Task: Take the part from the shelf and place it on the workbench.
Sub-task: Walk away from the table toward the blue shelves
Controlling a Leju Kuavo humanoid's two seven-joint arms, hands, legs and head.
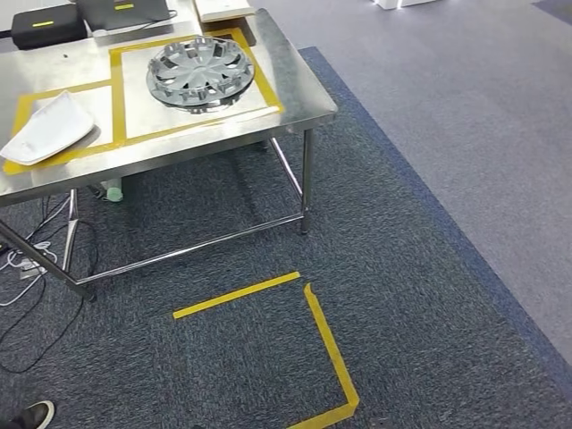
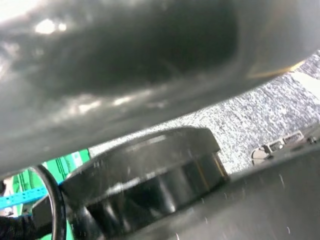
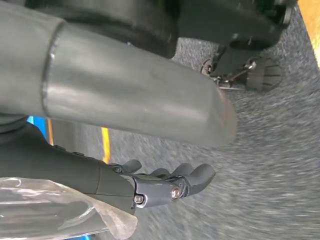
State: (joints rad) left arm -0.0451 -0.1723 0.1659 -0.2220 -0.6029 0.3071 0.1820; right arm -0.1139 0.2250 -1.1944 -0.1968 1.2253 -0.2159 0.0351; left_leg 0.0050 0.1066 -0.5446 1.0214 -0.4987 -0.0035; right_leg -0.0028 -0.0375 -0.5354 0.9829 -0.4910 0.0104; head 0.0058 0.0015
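Observation:
A silver hubcap [image 1: 200,73] lies flat inside a yellow-taped rectangle on the steel workbench [image 1: 297,100], near its right end. A white curved panel [image 1: 46,128] lies in the taped area to its left. In the right wrist view my right hand [image 3: 166,185] hangs over the carpet with its dark fingers [image 3: 196,176] stretched out and nothing in them; the thick grey thumb [image 3: 132,95] stands apart from them. In the left wrist view a blurred grey thumb [image 2: 113,65] of my left hand is very close to the camera. Its fingers are hidden.
Yellow tape [image 1: 327,344] marks a square corner on the dark carpet in front of the bench. Black cases [image 1: 48,25] sit at the bench's far edge. Cables [image 1: 27,264] trail under its left side. A person's shoe [image 1: 30,416] is at the lower left.

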